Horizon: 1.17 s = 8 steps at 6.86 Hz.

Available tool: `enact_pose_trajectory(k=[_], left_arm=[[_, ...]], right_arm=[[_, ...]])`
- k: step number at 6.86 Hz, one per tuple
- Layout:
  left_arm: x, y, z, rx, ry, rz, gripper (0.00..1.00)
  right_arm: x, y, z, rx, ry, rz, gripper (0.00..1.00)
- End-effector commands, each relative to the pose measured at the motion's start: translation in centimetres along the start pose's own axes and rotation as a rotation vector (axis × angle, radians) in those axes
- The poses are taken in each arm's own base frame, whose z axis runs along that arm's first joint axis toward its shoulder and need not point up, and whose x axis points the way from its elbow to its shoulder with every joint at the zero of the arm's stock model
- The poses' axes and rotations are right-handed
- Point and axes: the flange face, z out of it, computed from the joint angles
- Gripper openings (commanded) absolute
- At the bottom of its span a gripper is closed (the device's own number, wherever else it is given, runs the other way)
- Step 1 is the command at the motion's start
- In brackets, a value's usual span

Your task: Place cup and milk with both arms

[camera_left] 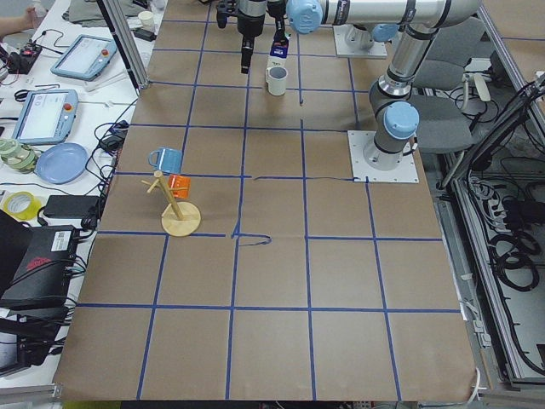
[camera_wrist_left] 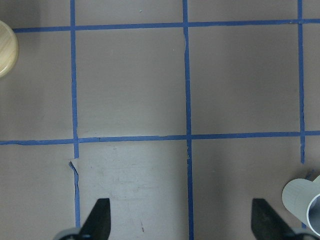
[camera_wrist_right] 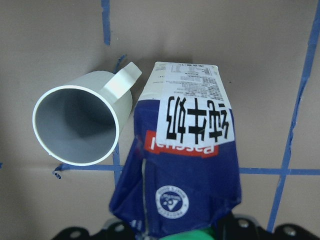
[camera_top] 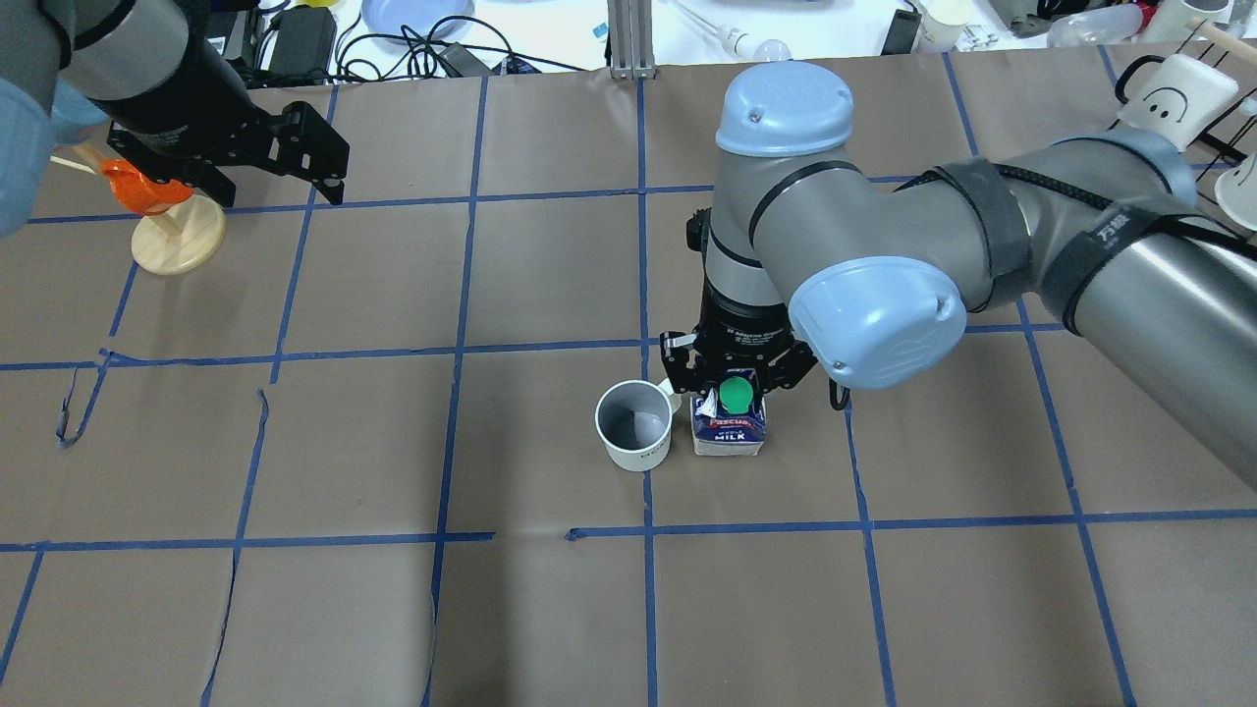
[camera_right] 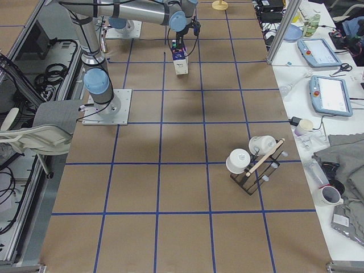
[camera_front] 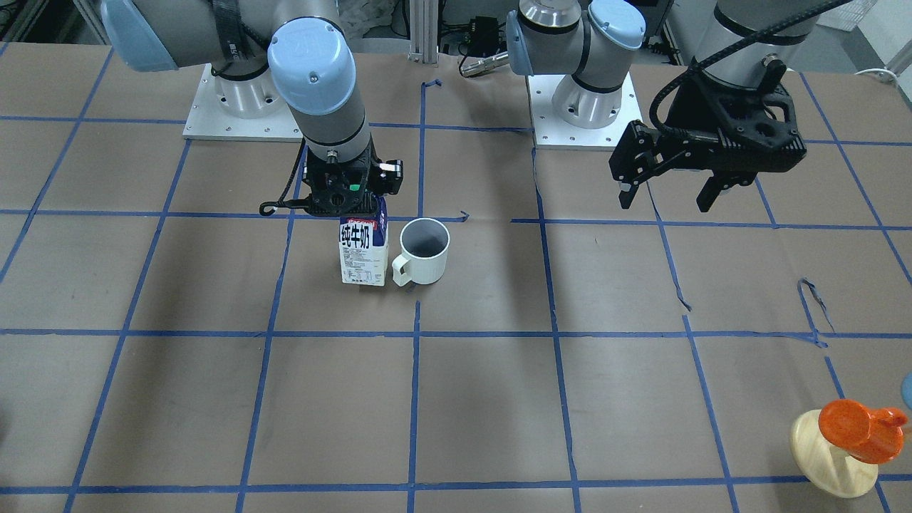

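The milk (camera_front: pixel 364 249) stands upright on the table, blue top, white base, green cap (camera_top: pixel 737 395). My right gripper (camera_front: pixel 349 205) comes down from above and is shut on the carton's gable top; the right wrist view shows the carton (camera_wrist_right: pixel 187 150) between the jaws. The white cup (camera_front: pixel 425 249) stands upright right beside the carton, with a small gap, its handle toward the carton (camera_wrist_right: pixel 80 125). My left gripper (camera_front: pixel 666 196) is open and empty, held above the table far from both. Its wrist view shows the cup's rim (camera_wrist_left: pixel 302 200) at the lower right edge.
An orange cup on a pale wooden stand (camera_front: pixel 851 434) sits on the table near the left arm (camera_top: pixel 162 211). A rack with white mugs (camera_right: pixel 253 159) stands on the right arm's side. Both arm bases (camera_front: pixel 584 100) are bolted at the table's robot edge.
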Motion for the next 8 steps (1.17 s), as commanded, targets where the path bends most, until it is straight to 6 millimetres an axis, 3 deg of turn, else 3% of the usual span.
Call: enact_pose_trajectory(k=[1,3,4,6,7,8], left_arm=[[0.0,0.0,-0.1,0.001,0.0,-0.001,1.0],[0.0,0.0,0.1,-0.002,0.0,-0.001,1.0],[0.0,0.0,0.0,0.0,0.0,0.001,1.0],[0.0,0.1,0.0,0.0,0.0,0.001,1.0],[0.0,0.1,0.0,0.0,0.0,0.001,1.0],[0.1,0.1,0.0,0.0,0.002,0.001,1.0]], right_arm=[[0.0,-0.1,0.3,-0.006,0.003,-0.012,0.8],[0.6,-0.3,-0.6,0.014,0.014,-0.003,1.0],[1.0,-0.5,-3.2,0.072,0.025,-0.001,1.0],[2.0,-1.7,-12.6,0.182,0.022,0.024,1.0],[4.9,-2.6,-16.8,0.208,0.028,0.076,1.0],[7.1,-2.6,-18.8,0.192,0.029,0.071,1.0]])
